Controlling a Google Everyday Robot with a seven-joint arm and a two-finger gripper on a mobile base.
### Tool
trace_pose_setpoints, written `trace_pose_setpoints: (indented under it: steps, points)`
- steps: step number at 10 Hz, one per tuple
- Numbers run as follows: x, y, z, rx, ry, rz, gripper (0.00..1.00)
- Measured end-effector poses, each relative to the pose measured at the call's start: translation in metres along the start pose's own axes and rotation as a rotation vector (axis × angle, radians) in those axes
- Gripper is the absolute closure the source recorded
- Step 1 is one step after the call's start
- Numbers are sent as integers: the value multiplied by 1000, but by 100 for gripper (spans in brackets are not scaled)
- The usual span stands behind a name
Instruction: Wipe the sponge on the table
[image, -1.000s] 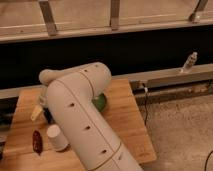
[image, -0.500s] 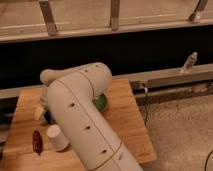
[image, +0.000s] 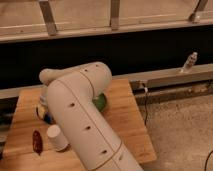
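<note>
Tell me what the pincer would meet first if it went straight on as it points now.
The pincer is hidden behind the white arm, low over the wooden table's left part. It seems to point down, so it would probably meet the bluish sponge, then the tabletop; depth is unclear.

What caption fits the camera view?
Robot arm leans over wooden table, its gripper hidden behind it, near white cup.

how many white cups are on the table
1. The white cup stands near the table front left, beside the dark red item. The arm may hide others; the gripper, jaws shut, is hidden behind it.
</note>
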Motion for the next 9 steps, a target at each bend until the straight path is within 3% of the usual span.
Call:
trace_pose_setpoints:
  steps: [4,9]
  points:
    - [5,1,-20,41,16,-2,100]
    - [39,-39,-40,70,29,113,100]
